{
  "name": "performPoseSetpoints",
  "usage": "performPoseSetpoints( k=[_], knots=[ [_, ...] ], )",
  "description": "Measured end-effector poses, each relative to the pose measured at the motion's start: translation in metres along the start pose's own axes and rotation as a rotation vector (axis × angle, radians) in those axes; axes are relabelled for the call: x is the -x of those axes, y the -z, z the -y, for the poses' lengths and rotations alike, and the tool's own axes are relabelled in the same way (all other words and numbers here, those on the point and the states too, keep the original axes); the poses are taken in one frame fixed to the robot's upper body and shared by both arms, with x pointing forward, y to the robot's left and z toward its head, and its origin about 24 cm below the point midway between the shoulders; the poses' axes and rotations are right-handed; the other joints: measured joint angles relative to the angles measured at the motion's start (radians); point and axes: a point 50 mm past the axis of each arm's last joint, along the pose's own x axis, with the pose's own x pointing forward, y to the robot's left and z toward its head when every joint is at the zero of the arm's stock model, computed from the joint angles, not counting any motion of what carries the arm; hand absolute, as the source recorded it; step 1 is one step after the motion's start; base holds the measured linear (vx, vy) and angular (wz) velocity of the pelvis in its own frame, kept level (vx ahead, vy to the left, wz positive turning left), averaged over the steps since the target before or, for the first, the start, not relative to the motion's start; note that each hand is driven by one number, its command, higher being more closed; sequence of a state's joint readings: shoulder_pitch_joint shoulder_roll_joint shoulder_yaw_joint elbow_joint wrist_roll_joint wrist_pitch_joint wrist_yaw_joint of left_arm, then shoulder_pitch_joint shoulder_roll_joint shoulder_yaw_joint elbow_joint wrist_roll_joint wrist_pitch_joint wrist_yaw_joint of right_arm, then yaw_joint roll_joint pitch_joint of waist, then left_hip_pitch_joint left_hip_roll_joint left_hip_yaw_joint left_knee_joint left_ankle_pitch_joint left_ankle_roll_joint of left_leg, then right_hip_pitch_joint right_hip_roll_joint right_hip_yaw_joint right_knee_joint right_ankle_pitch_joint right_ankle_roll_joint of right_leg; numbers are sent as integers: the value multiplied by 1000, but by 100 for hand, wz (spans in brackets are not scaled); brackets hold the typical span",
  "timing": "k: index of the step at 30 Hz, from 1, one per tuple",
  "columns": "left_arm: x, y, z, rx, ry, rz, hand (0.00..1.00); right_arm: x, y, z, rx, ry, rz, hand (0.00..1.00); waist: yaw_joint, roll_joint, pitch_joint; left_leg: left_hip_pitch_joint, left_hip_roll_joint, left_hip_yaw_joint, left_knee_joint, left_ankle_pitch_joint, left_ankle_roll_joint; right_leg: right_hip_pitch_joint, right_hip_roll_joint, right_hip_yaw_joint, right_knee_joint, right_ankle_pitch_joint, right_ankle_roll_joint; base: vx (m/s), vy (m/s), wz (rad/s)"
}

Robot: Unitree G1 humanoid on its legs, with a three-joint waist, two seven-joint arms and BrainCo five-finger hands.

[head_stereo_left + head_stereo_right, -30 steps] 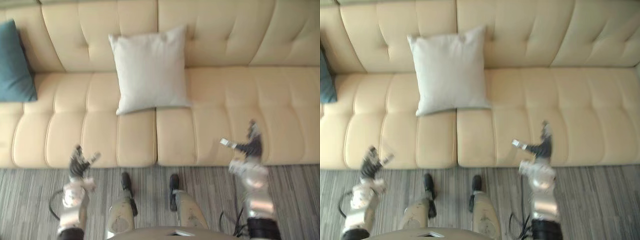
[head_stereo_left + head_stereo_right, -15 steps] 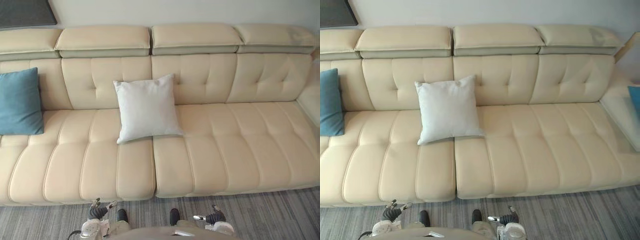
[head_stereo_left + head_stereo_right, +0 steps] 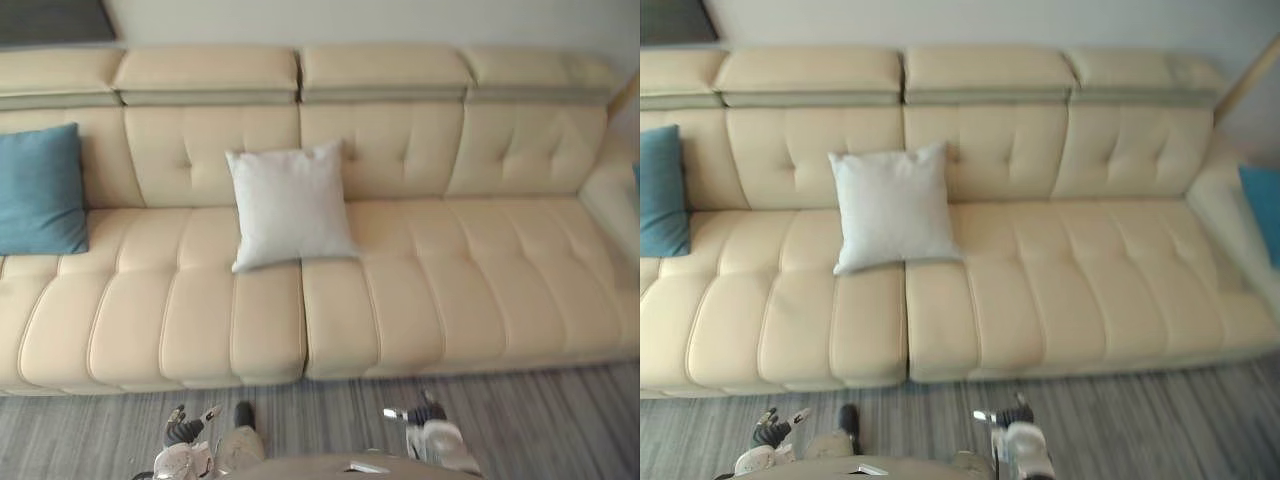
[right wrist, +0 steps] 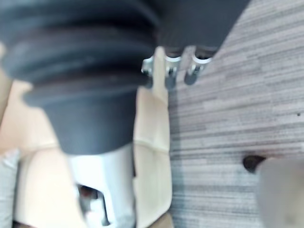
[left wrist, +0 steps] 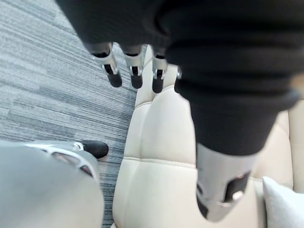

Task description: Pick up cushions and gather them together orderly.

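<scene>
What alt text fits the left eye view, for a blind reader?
A cream sofa holds a white cushion leaning on its backrest near the middle and a blue cushion at its left end. Below, the left hand and right hand hover open over grey carpet.

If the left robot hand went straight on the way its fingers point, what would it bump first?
Probably the front edge of the cream sofa: the left robot hand hangs low over the grey carpet, fingers aimed at the seat. Depth is hard to judge.
</scene>
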State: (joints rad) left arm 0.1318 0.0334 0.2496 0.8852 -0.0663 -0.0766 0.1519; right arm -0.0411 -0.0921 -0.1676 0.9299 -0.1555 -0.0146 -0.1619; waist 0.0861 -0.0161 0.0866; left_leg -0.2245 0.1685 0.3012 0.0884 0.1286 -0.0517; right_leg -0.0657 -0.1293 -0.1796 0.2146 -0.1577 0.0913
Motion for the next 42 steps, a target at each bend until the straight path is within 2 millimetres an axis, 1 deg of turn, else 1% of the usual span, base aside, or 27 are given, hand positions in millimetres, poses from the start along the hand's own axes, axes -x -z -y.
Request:
performPoseSetpoints(
  k=[1,2,4,5,6,7,8,10,11,13,16,17,20,21,22,23,24,26,27,30,32,33,34,35,36,38,42],
  knots=[
    [-1,-4,3,-6,11,8,0,-1,-5,-1,0,-2,12,0,-3,10,14,0,4,-2,0,5,-2,14,6,0,-28,10,15,-237,-12,-10],
    [-2,-9,12,-26,42,22,0,-1,-7,-1,-1,-1,21,0,-13,36,41,17,16,-2,-6,19,-7,33,20,-9,-41,28,10,-223,-8,1],
    [-1,-5,16,-44,58,16,0,0,-2,0,0,1,8,0,-16,46,48,35,21,-1,-6,16,-15,26,22,1,-11,21,5,-278,8,-9],
    [1,-2,17,-61,67,12,0,0,0,2,0,8,5,0,-27,46,48,30,17,-8,-2,-22,-56,5,6,7,11,7,-10,-225,25,-19],
    [0,-4,16,-64,65,16,0,1,3,3,-1,10,-5,0,-29,27,50,26,9,-9,7,-39,-66,-8,-8,17,11,10,-14,-184,73,-28],
    [-1,-7,16,-59,63,25,0,3,7,2,-3,17,-16,0,-29,11,53,-2,-12,-27,94,-67,-40,-36,-30,34,19,15,-15,-116,96,-63],
    [-1,-6,15,-53,59,23,0,3,11,7,-5,39,-24,0,-30,11,53,-5,-40,-62,250,-155,8,-61,-43,76,27,25,-6,-153,139,-85],
    [2,4,14,-52,57,-8,0,5,15,12,-2,51,-31,0,-33,39,52,54,-47,-89,282,-308,-23,-84,-13,145,36,28,-2,-115,141,-115],
    [1,3,15,-42,55,-13,0,9,27,12,-18,57,-63,0,-37,37,51,66,-58,-77,290,-343,-33,-94,-4,200,37,33,-4,-98,134,-109],
    [1,3,12,-47,50,-13,0,14,38,9,-45,56,-94,0,-41,19,43,71,-82,-80,289,-368,-32,-105,-4,245,8,60,-5,-63,161,-97],
    [0,4,12,-75,52,-25,0,17,41,6,-62,54,-97,0,-68,1,33,91,-100,-46,242,-372,-30,-114,2,296,-65,125,-48,17,124,-88],
    [0,4,16,-85,63,-30,0,17,41,4,-66,50,-99,0,-76,-8,29,105,-98,-17,234,-372,-30,-123,13,325,-72,171,-22,74,57,-92],
    [-2,-1,18,-107,74,-16,0,16,37,0,-81,41,-91,0,-72,-8,28,127,-69,58,234,-374,-15,-161,54,331,-66,220,-15,84,14,-117],
    [-3,-4,21,-112,79,-7,0,14,30,-4,-87,27,-75,0,-73,-4,29,133,-52,104,230,-358,10,-192,75,300,-72,257,-35,130,-24,-141],
    [-4,-10,24,-111,85,8,0,12,24,-6,-83,18,-60,0,-73,8,34,133,-35,127,214,-346,23,-213,89,208,-90,293,-81,122,-50,-142],
    [-5,-14,25,-110,87,17,0,10,22,-7,-80,15,-58,0,-74,16,39,142,-22,159,199,-343,25,-223,79,92,-89,289,-113,88,-90,-118],
    [-6,-16,25,-112,86,23,0,9,23,-7,-78,15,-73,0,-82,17,43,171,-24,207,182,-343,24,-228,54,-111,-52,218,-167,88,-115,-109],
    [-5,-12,24,-113,84,11,0,8,22,-2,-91,30,-69,0,-88,40,57,234,-17,270,172,-344,22,-201,5,-313,10,150,-190,138,-134,-105],
    [-5,-9,20,-118,78,2,0,7,21,1,-83,33,-66,0,-88,48,62,280,-15,294,162,-349,2,-183,-8,-378,47,113,-178,181,-160,-98],
    [-4,-3,17,-144,71,-20,0,5,19,7,-72,45,-58,0,-94,73,62,316,27,305,204,-376,-41,-190,52,-291,98,57,-150,159,-157,-83],
    [-3,3,16,-146,72,-42,0,6,20,7,-67,43,-62,0,-93,65,69,253,115,286,460,-375,-46,-179,91,-239,103,26,-155,142,-161,-89],
    [-1,7,16,-145,72,-52,0,6,21,6,-66,42,-63,0,-93,68,70,230,149,267,550,-358,-33,-170,109,-223,104,21,-160,182,-162,-109],
    [-1,5,15,-127,70,-43,0,7,22,5,-82,43,-63,0,-85,77,82,160,222,194,779,-324,19,-135,150,-173,114,0,-195,244,-91,-119],
    [-2,3,15,-121,67,-35,0,8,24,6,-89,48,-67,0,-80,75,91,124,231,145,895,-356,40,-112,169,-136,132,-20,-210,246,-56,-127],
    [-2,1,15,-120,66,-29,0,9,25,6,-94,50,-70,0,-76,76,94,92,212,101,947,-379,30,-95,179,-106,142,-34,-212,247,8,-118],
    [-2,-3,17,-117,73,-6,0,10,26,5,-109,56,-66,0,-54,69,98,-4,109,-6,935,-418,17,-57,193,-15,141,-54,-211,214,47,-123],
    [-2,-9,17,-105,68,23,0,13,29,-1,-131,46,-86,0,-31,68,100,-137,11,-38,597,-417,21,-16,193,110,92,-61,-198,243,128,-110]
  ],
)
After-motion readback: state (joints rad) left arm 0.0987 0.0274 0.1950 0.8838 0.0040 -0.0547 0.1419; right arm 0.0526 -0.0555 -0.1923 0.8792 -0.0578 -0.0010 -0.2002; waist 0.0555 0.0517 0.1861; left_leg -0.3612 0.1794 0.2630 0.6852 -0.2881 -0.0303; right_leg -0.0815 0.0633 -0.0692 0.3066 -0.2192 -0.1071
